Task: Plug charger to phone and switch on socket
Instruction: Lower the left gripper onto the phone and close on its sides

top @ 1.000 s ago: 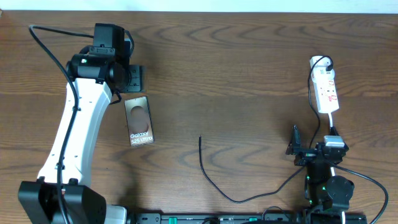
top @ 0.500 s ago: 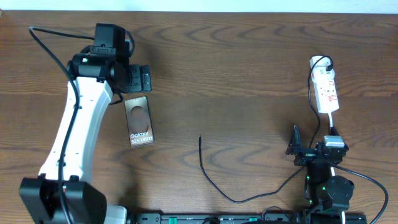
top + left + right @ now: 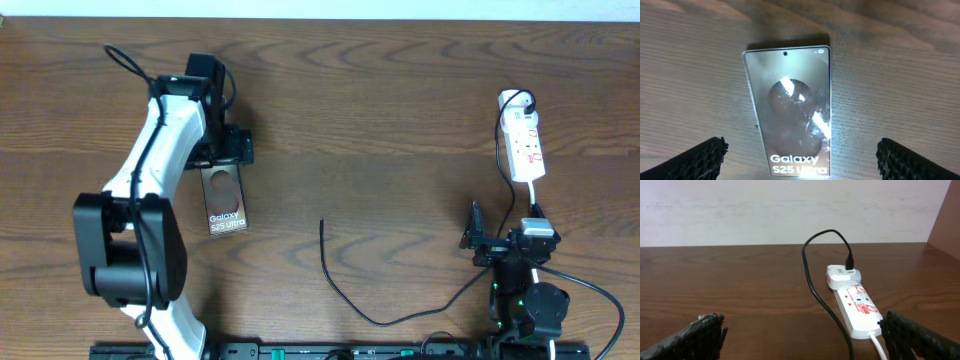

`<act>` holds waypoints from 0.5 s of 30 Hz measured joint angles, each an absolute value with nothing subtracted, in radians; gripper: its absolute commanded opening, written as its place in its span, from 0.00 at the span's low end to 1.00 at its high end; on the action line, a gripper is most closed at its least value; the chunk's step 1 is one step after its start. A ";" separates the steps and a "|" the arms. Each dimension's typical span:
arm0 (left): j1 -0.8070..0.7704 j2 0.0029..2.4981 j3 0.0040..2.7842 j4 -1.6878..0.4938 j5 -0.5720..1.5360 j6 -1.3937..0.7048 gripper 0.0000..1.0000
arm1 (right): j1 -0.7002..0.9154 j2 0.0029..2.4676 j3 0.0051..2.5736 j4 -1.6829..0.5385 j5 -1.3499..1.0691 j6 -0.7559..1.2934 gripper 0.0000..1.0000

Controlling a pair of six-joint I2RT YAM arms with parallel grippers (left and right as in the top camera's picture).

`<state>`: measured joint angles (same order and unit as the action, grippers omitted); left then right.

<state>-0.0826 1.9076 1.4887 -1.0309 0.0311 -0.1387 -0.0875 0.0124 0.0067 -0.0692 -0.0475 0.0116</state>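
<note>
One phone [image 3: 788, 112] lying flat, centred between fingertips of left pincer [image 3: 802, 160], spread wide

A robotics lab bench, by the look of it, not a home. Seen from overhead, a dark wood-grain table [image 3: 400, 120] carries two robot arms, the white left arm [image 3: 160, 150] based at 7 o'clock and the black right arm [image 3: 520, 290] at 5 o'clock. A black mounting rail [image 3: 330, 352] runs along 6 o'clock. A white power strip [image 3: 524, 148] lies at 3 o'clock. The right wrist view shows a bare off-white wall [image 3: 765, 210] behind.
</note>
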 measured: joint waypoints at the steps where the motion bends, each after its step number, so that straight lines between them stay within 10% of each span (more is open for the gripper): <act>1: -0.083 1.915 1.486 -1.026 0.043 -0.139 0.98 | -0.088 0.012 0.007 -0.069 -0.047 0.012 0.99; 15: -0.083 1.923 1.369 -0.968 0.083 -0.184 0.98 | -0.088 0.012 0.007 -0.070 -0.047 0.012 0.99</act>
